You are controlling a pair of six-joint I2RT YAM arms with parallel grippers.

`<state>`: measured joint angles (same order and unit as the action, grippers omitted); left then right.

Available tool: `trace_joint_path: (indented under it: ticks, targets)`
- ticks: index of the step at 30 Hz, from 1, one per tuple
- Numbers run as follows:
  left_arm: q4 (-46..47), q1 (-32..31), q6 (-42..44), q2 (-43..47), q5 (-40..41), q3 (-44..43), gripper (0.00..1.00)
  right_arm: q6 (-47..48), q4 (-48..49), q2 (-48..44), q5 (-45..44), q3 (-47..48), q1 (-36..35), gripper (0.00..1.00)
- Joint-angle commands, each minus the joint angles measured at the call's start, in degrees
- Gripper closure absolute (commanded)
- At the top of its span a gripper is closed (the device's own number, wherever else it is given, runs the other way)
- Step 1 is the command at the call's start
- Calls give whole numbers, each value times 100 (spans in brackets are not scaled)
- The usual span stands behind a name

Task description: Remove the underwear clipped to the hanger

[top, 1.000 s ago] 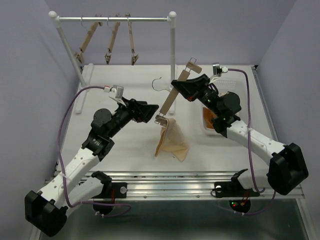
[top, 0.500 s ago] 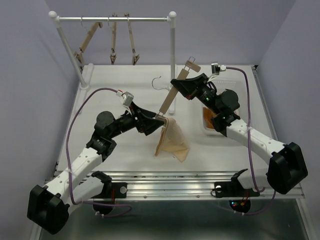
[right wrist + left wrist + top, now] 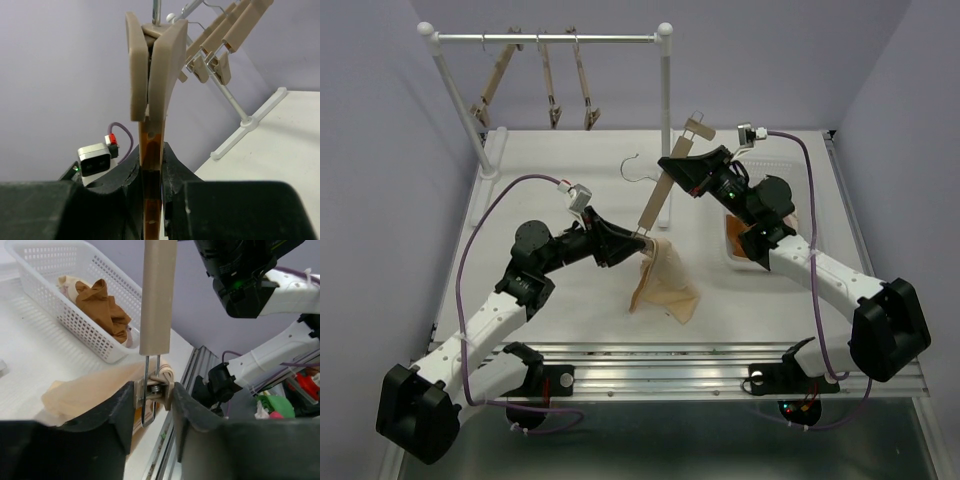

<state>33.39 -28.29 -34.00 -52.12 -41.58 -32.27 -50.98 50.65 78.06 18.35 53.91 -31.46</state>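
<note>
Underwear (image 3: 665,285) dangles below hanger (image 3: 653,205) clip (image 3: 159,382), clip inside left tool (image 3: 638,238).

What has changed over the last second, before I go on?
The left end effector moved forward and right to the lower clip of the hanger. Its fingers are now closing on both sides of the clip. Unchanged: the right end effector grips the tilted hanger, and the pinkish-beige underwear hangs from that clip, trailing on the table.
</note>
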Motion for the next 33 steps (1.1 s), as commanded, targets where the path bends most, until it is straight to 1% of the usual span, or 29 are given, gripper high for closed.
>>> trace_joint_path:
  ticks: [1, 2, 3, 4, 13, 14, 15, 16, 17, 18, 23, 25, 29, 33]
  targets:
    - [493, -1, 16, 88, -219, -25, 65, 106, 243, -54, -218, 243, 35, 99]
    - [493, -9, 7, 70, -219, -33, 75, 106, 243, -63, -226, 234, 35, 99]
    - [493, -9, 7, 44, -210, -42, 97, 123, 235, -63, -209, 243, 35, 99]
    - [493, -1, -10, 26, -175, -42, 100, 124, 243, -54, -192, 243, 87, 99]
    - [371, 8, 121, 132, 89, -42, 100, 150, 226, -72, 2, 225, 88, 99]
    - [275, -1, 148, 140, 132, -95, 98, 141, 217, -72, 28, 225, 88, 99]
    - [178, -1, 235, 123, 150, -130, 73, 132, 226, -72, 46, 216, 88, 99]
    - [73, -1, 262, 123, 168, -182, 45, 115, 226, -89, 46, 216, 88, 99]
    - [2, -1, 271, 114, 203, -218, 19, 115, 217, -89, 63, 208, 88, 99]
    - [-34, -1, 280, 123, 264, -244, 1, 115, 226, -116, 107, 199, 88, 99]
    - [71, -9, 359, 88, 563, -402, 1, -43, 243, -168, 204, 120, 88, 99]
    - [343, -9, 394, -8, 678, -464, 1, -113, 243, -169, 239, 102, 88, 99]
    - [923, -27, 341, -430, 363, -665, 1, -298, 401, -142, 397, 93, 88, 99]
    - [1187, -115, 324, -1027, 28, -955, 2, -360, 437, -133, 406, 67, 88, 99]
